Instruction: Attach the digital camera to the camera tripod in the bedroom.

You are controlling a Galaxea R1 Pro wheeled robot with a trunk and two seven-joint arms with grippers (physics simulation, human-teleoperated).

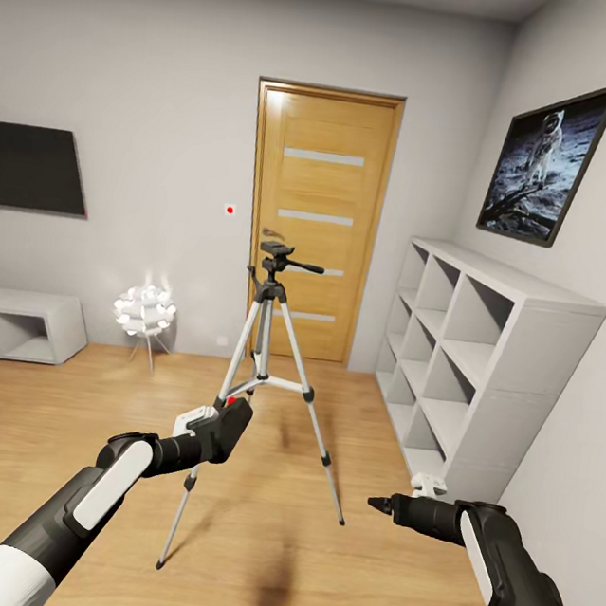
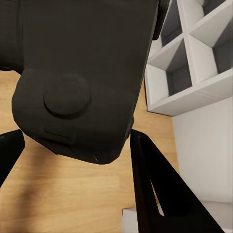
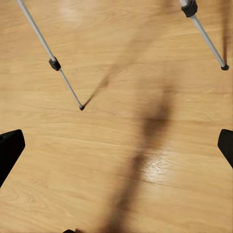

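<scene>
Nearest the robot, short of the camera tripod [image 1: 263,374]: left claw [image 1: 230,424] pinching the digital camera [image 1: 225,427], black body with red dot, raised in front of the tripod's lower legs. Left wrist view: camera body [image 2: 77,82] seated between both fingers [image 2: 155,194]. Right claw [image 1: 378,504] level with it, to the tripod's right, over bare plank floor [image 1: 306,571]; right wrist view puts its fingertips [image 3: 9,150] far apart at the frame edges, spread, nothing between, two tripod legs [image 3: 53,63] on the floor beyond. Tripod stands upright on three spread legs, black head with side handle on top, bare. Right of the tripod: white cubby shelves [image 1: 486,365]. Behind it: oak door [image 1: 318,224]. Left of it: small white ball lamp [image 1: 145,313], low white unit [image 1: 18,323], wall TV [image 1: 29,168].
</scene>
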